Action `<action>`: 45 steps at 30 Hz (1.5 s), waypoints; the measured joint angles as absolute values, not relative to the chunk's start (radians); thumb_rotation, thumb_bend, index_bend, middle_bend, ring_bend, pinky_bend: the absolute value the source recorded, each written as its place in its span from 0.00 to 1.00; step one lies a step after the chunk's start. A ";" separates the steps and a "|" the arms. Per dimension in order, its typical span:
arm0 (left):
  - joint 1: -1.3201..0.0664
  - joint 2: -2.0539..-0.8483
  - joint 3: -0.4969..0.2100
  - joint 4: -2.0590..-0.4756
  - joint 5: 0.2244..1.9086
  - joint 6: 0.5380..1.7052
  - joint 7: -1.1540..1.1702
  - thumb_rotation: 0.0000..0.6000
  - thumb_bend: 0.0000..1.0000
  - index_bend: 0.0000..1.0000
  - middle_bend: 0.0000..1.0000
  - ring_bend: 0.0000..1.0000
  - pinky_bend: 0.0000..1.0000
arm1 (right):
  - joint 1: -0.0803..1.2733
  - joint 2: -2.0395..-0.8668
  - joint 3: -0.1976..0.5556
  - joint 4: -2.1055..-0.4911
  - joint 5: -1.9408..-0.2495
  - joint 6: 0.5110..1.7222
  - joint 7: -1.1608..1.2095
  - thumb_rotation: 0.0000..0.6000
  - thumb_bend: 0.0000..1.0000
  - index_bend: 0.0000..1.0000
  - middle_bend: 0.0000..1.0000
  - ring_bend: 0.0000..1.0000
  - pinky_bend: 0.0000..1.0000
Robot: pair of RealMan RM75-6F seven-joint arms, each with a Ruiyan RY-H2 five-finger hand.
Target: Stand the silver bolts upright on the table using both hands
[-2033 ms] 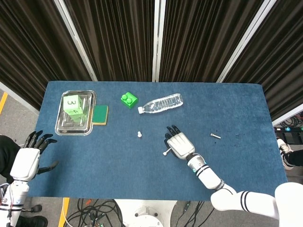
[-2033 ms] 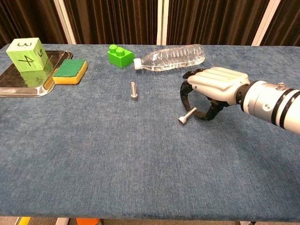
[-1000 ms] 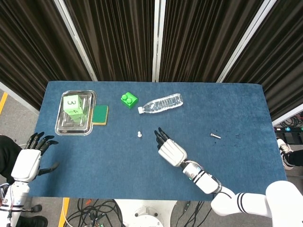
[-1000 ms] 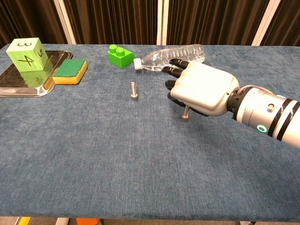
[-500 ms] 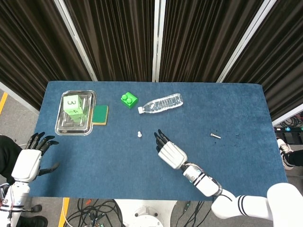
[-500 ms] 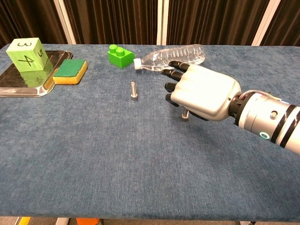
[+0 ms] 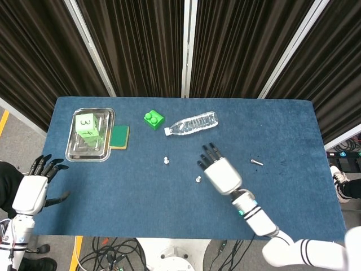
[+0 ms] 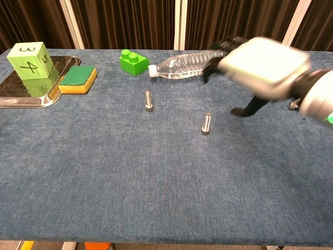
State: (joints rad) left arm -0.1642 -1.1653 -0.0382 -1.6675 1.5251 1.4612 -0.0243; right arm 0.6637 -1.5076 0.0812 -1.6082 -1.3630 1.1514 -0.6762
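We log three silver bolts: two upright on their heads mid-table point(image 8: 206, 124) point(image 8: 149, 100), a third point(image 7: 256, 162) flat toward the table's right edge. Right hand point(image 8: 260, 60) hovers spread, holding nothing; left hand point(image 7: 34, 189) spread off the left edge.

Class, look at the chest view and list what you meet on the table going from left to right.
Green cube on the metal tray → sponge → green brick → first bolt → second bolt → right hand.
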 measured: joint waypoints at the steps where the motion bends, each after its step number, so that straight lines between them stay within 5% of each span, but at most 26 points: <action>1: -0.164 -1.165 -0.039 -1.669 1.524 1.461 -0.023 1.00 0.18 0.29 0.17 0.04 0.00 | 0.652 -1.487 0.091 -1.618 -1.340 1.156 -0.637 1.00 0.10 0.30 0.26 0.00 0.00; 8: -0.165 -1.166 -0.042 -1.673 1.513 1.452 -0.020 1.00 0.18 0.29 0.17 0.04 0.00 | 0.596 -1.385 0.160 -1.603 -1.092 1.106 -0.433 1.00 0.10 0.37 0.26 0.00 0.00; 17: -0.163 -1.166 -0.040 -1.672 1.508 1.444 -0.026 1.00 0.18 0.29 0.17 0.04 0.00 | 0.598 -1.410 0.209 -1.415 -0.879 0.981 -0.355 1.00 0.10 0.47 0.25 0.00 0.00; 31: -0.172 -1.166 -0.032 -1.666 1.510 1.414 -0.033 1.00 0.18 0.29 0.16 0.04 0.00 | 0.610 -1.495 0.183 -1.277 -0.851 0.959 -0.403 1.00 0.24 0.50 0.20 0.00 0.00; 45: -0.174 -1.170 -0.029 -1.653 1.516 1.410 -0.042 1.00 0.18 0.29 0.16 0.04 0.00 | 0.623 -1.507 0.162 -1.285 -0.812 0.968 -0.522 1.00 0.25 0.48 0.19 0.00 0.00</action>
